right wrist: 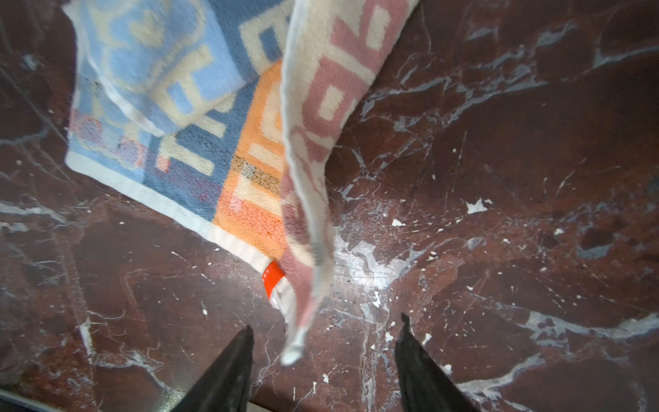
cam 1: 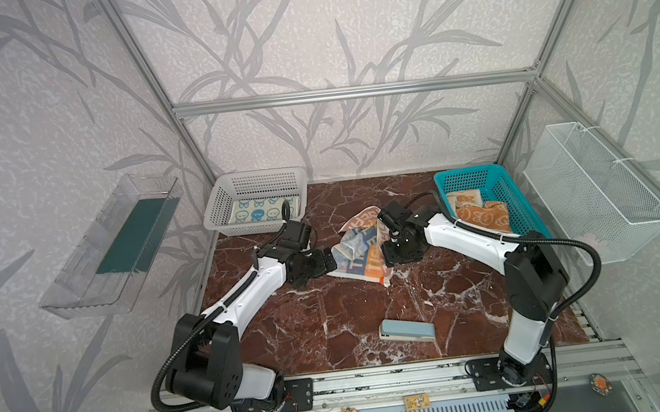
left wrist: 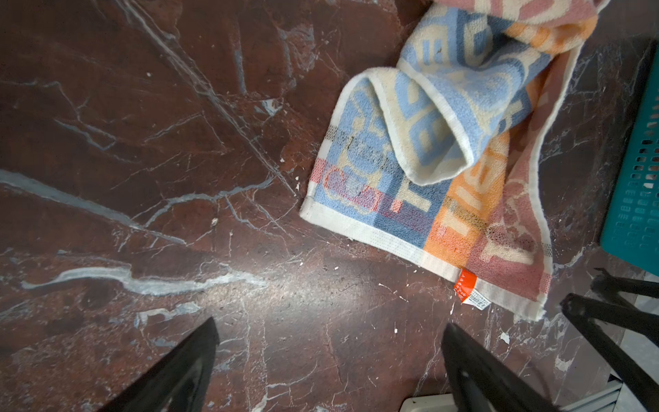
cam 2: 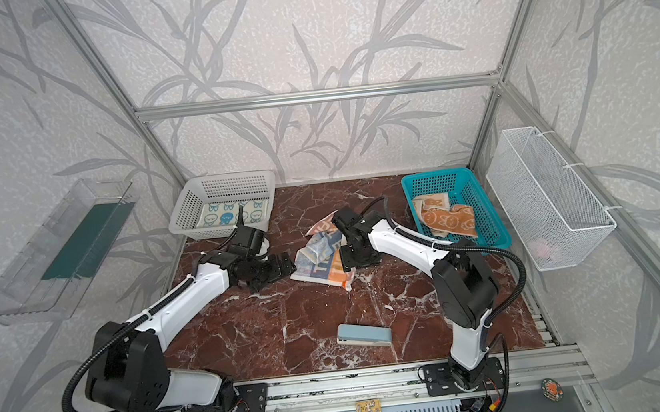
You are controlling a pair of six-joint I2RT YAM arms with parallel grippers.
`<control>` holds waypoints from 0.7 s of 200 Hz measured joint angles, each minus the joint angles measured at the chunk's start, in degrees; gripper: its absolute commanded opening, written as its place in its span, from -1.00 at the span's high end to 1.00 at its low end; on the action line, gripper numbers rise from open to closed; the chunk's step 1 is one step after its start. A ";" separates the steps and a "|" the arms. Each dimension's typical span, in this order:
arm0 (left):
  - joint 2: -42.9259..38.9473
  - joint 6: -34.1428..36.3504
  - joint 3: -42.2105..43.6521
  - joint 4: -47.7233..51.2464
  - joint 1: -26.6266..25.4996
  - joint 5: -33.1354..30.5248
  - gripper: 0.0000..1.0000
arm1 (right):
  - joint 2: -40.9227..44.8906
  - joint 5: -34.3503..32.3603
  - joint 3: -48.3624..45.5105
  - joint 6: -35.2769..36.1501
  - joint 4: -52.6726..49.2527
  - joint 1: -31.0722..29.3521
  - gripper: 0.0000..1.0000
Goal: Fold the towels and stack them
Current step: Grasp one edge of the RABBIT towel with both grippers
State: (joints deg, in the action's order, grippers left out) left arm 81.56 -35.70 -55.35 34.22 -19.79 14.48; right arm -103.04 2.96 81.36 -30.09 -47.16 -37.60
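The blue-and-orange lettered towel (cam 1: 362, 249) (cam 2: 321, 258) lies crumpled mid-table, one blue flap rolled over it (left wrist: 428, 142) (right wrist: 199, 107). A cream-and-blue towel (cam 1: 262, 213) lies flat in the white basket (cam 1: 216, 210). An orange-and-cream towel (cam 1: 481, 212) sits bunched in the teal basket (cam 1: 501, 185). My left gripper (cam 1: 330, 260) (left wrist: 330, 324) hovers open just left of the lettered towel, with bare marble between its fingers. My right gripper (cam 1: 398, 255) (right wrist: 327, 322) points down at the towel's right edge, open; the towel's pink corner dangles between its fingers, touching neither.
A pale blue stapler-like block (cam 1: 407, 331) (cam 2: 365, 335) lies near the table's front. A white wire basket (cam 1: 594, 187) hangs on the right wall and a clear tray (cam 1: 111, 246) on the left. The teal basket's wall (left wrist: 638, 178) is well to the right of the towel.
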 measured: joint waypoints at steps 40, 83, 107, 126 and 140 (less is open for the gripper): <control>0.94 0.17 -0.07 0.07 -0.85 -0.15 -0.98 | -0.02 2.51 -0.46 -1.01 1.81 0.00 -0.24; 1.31 1.07 -0.98 0.68 -0.94 -0.94 -0.98 | -1.55 3.65 -4.17 -1.77 3.85 0.00 -0.12; 1.31 1.66 -1.07 1.27 -1.16 -1.09 -0.98 | -3.34 3.82 -5.51 -1.81 4.39 0.07 -0.01; 1.31 1.99 -1.07 1.44 -1.29 -1.20 -0.98 | -4.70 4.20 -6.40 -1.81 5.31 0.11 0.18; 1.40 2.54 -1.16 1.70 -1.60 -1.53 -0.98 | -5.07 4.61 -6.99 -1.81 5.90 0.17 0.38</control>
State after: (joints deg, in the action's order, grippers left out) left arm 82.96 -33.17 -56.51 35.92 -21.39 12.95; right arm -108.12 7.57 74.37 -31.90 -41.25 -37.43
